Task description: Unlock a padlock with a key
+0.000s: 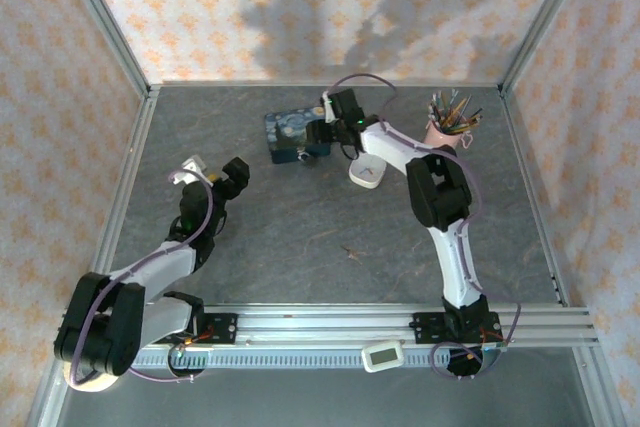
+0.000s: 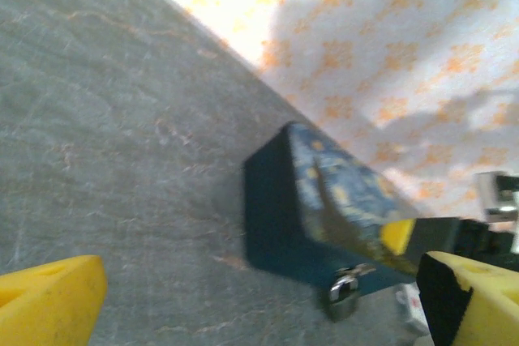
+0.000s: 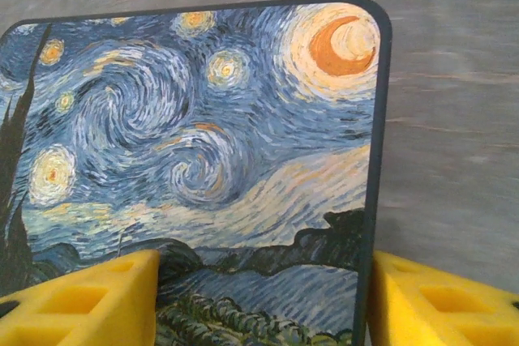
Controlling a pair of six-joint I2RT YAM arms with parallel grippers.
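The padlock (image 2: 345, 293) hangs on the front wall of the blue tin (image 1: 297, 137), which stands at the far middle of the worktop (image 1: 330, 237). Its silvery shackle is uppermost and its dark body below, so its long axis runs roughly up and down that wall. Whether the body touches the worktop I cannot tell.

The right end effector (image 3: 263, 281) hovers directly over the right end of the tin's painted lid. Its 2 yellow fingers are apart and grasp nothing: 1 lies just outside the lid's right edge, the other above the painting.

The left end effector (image 1: 237, 173) is released, spread wide and empty. It sits to the near left of the tin, well apart from it across the worktop. From there the padlock lies ahead, off toward its right finger, on the wall turned toward it.

The right arm is the nearer of the 2, yet it looks down on the lid, while the padlock faces the left arm. The key is too small to pick out, so I cannot tell where it lies. By my judgement it must be found and gripped before any approach to the padlock.
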